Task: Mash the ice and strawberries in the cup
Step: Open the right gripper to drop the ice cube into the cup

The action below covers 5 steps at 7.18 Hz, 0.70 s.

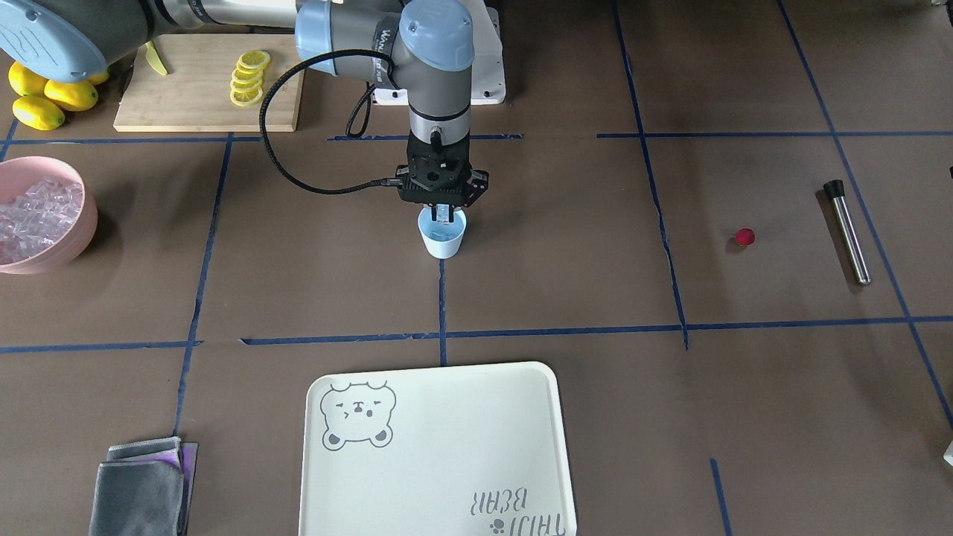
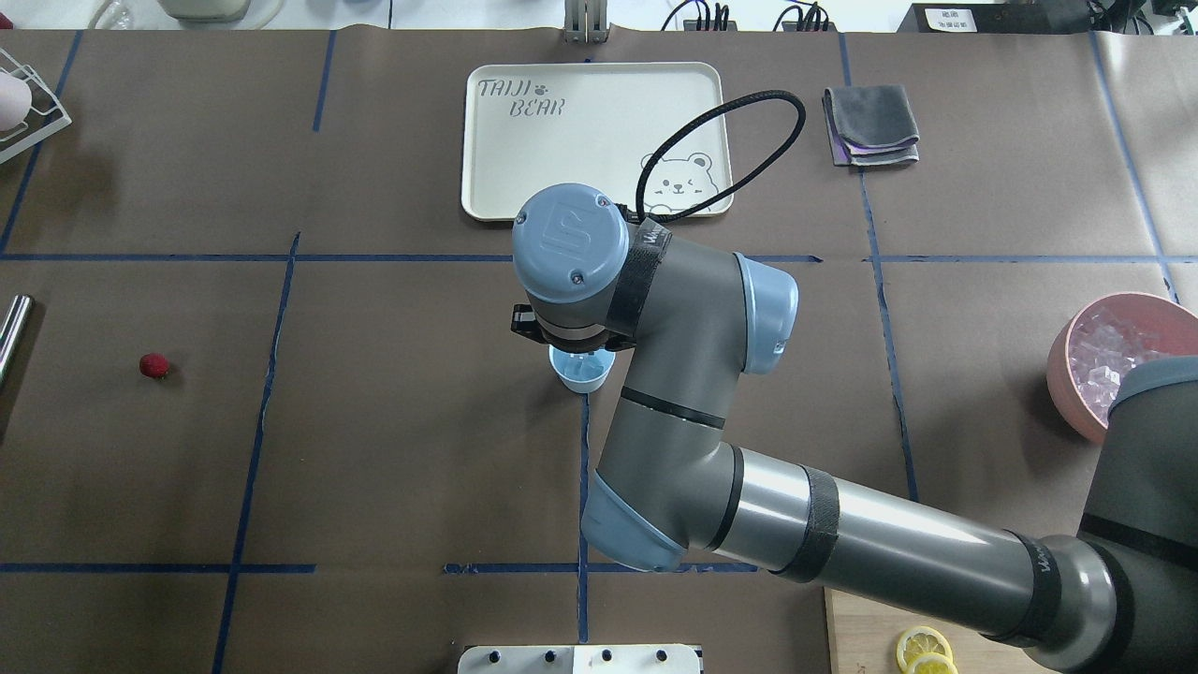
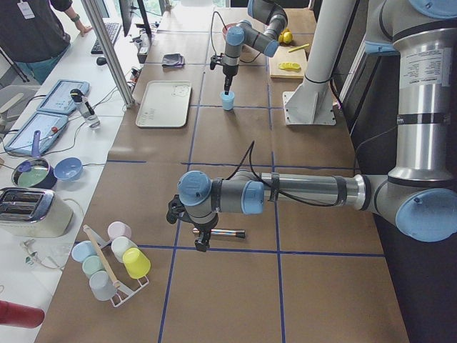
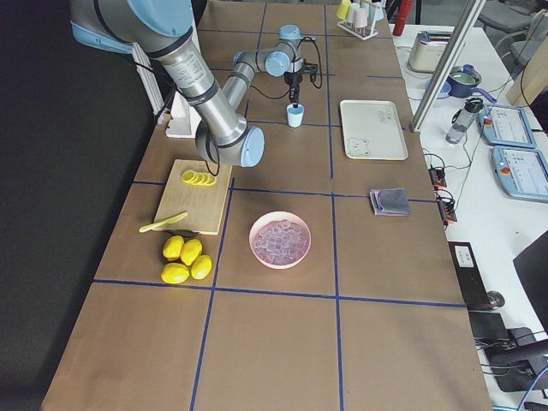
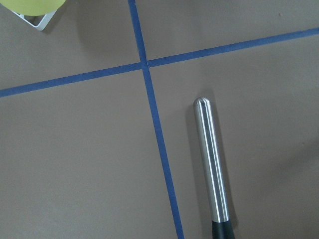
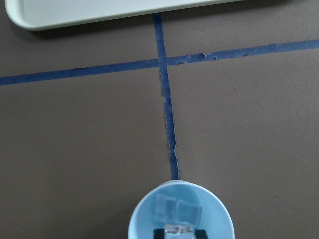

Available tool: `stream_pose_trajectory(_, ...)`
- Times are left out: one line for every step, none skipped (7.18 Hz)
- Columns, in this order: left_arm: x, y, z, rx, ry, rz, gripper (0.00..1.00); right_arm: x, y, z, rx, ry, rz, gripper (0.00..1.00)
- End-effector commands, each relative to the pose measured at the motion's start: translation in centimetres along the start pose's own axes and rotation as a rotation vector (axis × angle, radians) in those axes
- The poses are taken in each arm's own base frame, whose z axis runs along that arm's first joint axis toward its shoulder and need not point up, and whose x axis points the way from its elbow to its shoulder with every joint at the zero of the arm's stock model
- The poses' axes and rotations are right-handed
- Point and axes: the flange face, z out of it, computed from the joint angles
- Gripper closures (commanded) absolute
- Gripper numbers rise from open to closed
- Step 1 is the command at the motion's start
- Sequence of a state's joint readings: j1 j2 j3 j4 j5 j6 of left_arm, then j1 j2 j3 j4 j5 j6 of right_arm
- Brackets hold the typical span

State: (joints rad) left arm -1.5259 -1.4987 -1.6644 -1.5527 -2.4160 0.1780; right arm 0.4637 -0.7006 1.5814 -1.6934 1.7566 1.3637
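Brown paper table (image 1: 566,246) with a blue tape grid, cream tray (image 1: 447,461) at the bottom middle of the front view, pink bowl (image 1: 78,249) of ice on the left edge.

Worries, biggest first. The cup (image 1: 444,246), dead centre, looks light, and the right claw (image 1: 444,216) has its fingertips dipped just into the mouth. Any sideways drift on the way out could clip the rim and tip it. The steel muddler (image 1: 847,232) and the strawberry (image 1: 744,237) sit way off on the right side, well apart from the cup. The berry's round, so I reckon a sloppy pinch sends it rolling. Smallest worry: a slick cube could cling to a pad, or bounce out if it's let go badly.

Right claw is nearly closed, pinching one ice cube (image 6: 178,230) above two more cubes (image 6: 163,206) lying in the cup's bottom. Left claw (image 3: 202,241) hovers by the muddler, wide open, though only the side view shows it.
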Motion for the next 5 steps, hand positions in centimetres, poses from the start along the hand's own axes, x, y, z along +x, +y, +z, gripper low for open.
stream_pose_trajectory(0.0, 0.0, 0.0, 0.0, 0.0, 0.002, 0.0, 0.3, 0.3, 0.3, 0.004, 0.004, -0.005, 0.0)
stream_pose_trajectory(0.1, 0.0, 0.0, 0.001, 0.0, 0.003, 0.0, 0.2, 0.3, 0.2, 0.004, 0.002, -0.005, 0.0)
stream_pose_trajectory(0.0, 0.0, 0.0, 0.0, 0.0, 0.003, 0.0, 0.2, 0.3, 0.1, 0.003, -0.001, -0.015, 0.0)
stream_pose_trajectory(0.1, -0.1, -0.1, 0.003, -0.001, 0.005, 0.0, 0.3, -0.1, -0.3, 0.005, -0.008, -0.03, 0.0)
stream_pose_trajectory(0.2, -0.3, -0.2, 0.005, -0.002, 0.01, 0.0, 1.8, -3.6, -2.0, 0.012, -0.019, -0.049, 0.0)
